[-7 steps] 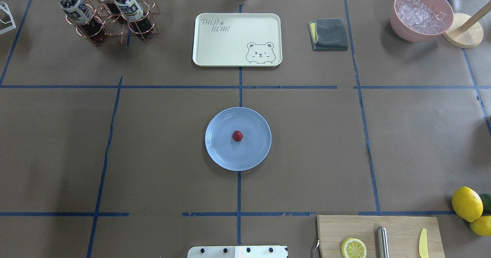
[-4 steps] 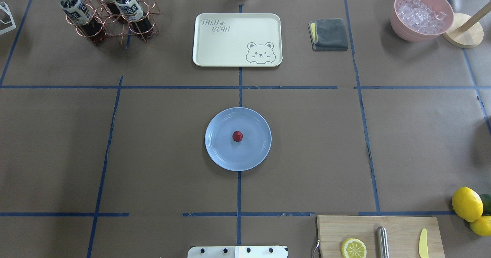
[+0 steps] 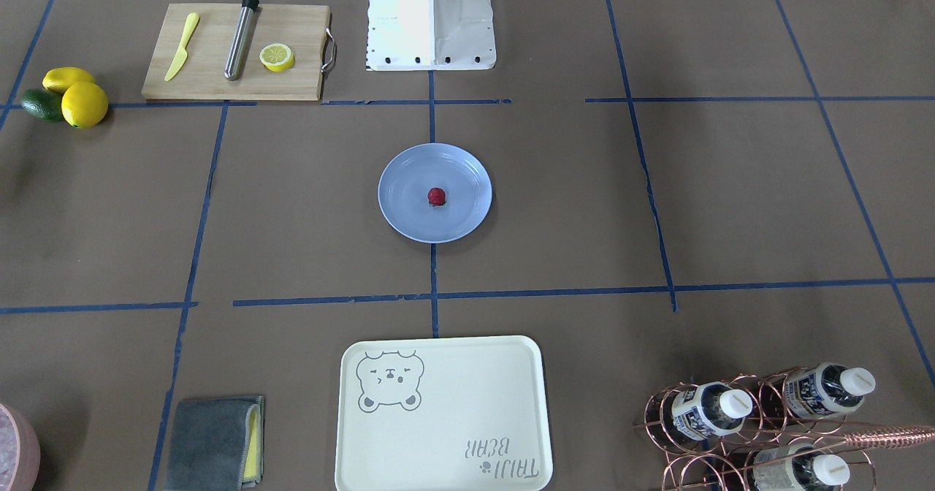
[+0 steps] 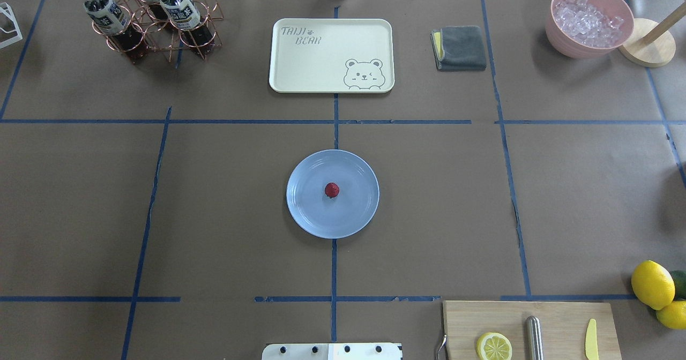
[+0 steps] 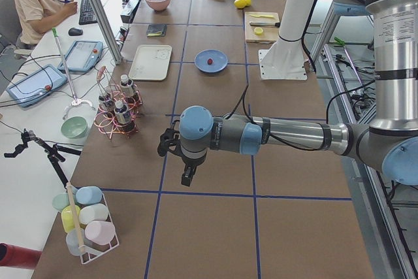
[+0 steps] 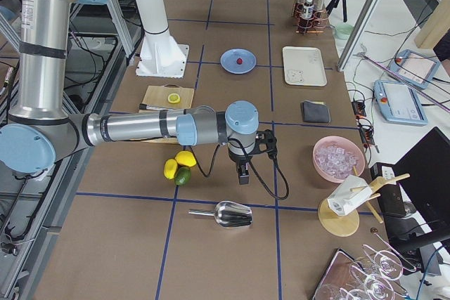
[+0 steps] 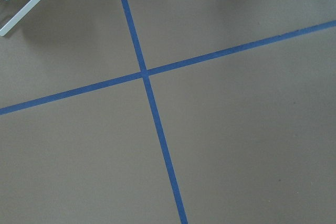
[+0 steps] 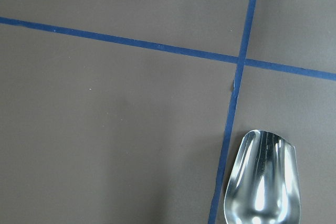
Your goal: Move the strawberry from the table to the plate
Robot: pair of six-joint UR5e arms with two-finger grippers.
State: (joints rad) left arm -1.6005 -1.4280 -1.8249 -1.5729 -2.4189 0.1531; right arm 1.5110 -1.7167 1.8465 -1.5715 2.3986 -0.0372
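The dark-red strawberry [image 4: 332,190] [image 3: 437,196] lies in the middle of the light-blue plate [image 4: 307,212] [image 3: 400,217], at the centre of the brown-paper table [image 4: 225,215]. Neither arm shows in the overhead or front views. In the left side view my left gripper [image 5: 187,178] hangs over the table's near end, far from the plate [image 5: 218,65]. In the right side view my right gripper [image 6: 242,176] hangs near the lemons, also far from the plate [image 6: 230,55]. I cannot tell whether either gripper is open or shut. The wrist views show paper and tape, with the metal scoop in the right one and the edge of a white object in the left.
A cream bear tray [image 4: 331,54], a grey cloth [image 4: 459,47], a pink bowl of ice [image 4: 589,20] and a copper bottle rack [image 4: 150,20] line the far side. A cutting board [image 4: 530,328], lemons [image 4: 652,284] and a metal scoop [image 6: 230,213] lie on the right.
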